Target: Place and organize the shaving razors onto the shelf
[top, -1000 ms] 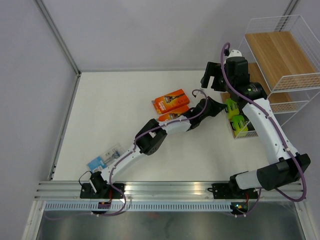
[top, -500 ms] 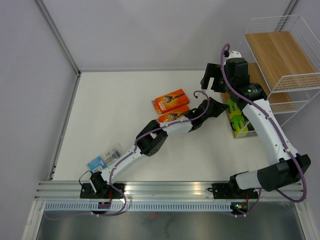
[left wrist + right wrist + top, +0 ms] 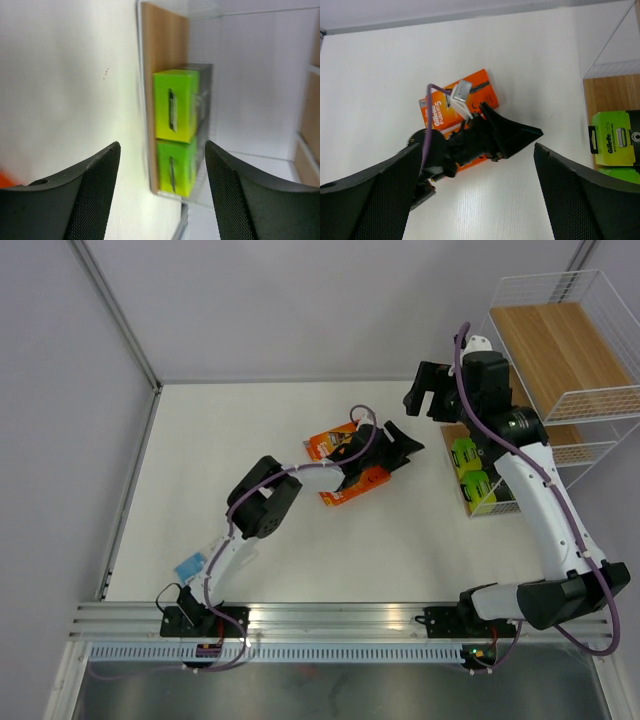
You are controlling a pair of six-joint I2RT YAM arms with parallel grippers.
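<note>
Two black razor packs with lime-green ends [image 3: 470, 470] lie side by side on the bottom wooden tier of the shelf [image 3: 560, 345]. The left wrist view faces their green ends [image 3: 175, 105]. Two orange packs [image 3: 345, 488] lie mid-table, partly under my left arm. A clear and blue blister pack [image 3: 190, 565] lies near the left arm's base. My left gripper [image 3: 403, 440] hovers open and empty just right of the orange packs, pointing at the shelf. My right gripper [image 3: 426, 402] hangs open and empty above the table, left of the shelf. From its wrist view the orange pack [image 3: 465, 97] and the left gripper [image 3: 517, 134] lie below.
The shelf's white wire frame [image 3: 585, 450] rises at the table's right rear, with upper wooden tiers above the bottom one. A metal rail [image 3: 330, 618] runs along the near edge. Grey walls close in the far and left sides.
My left arm has pulled back to the left, away from the shelf's bottom tier, and its jaws have gone from shut to open. The right gripper has barely moved.
</note>
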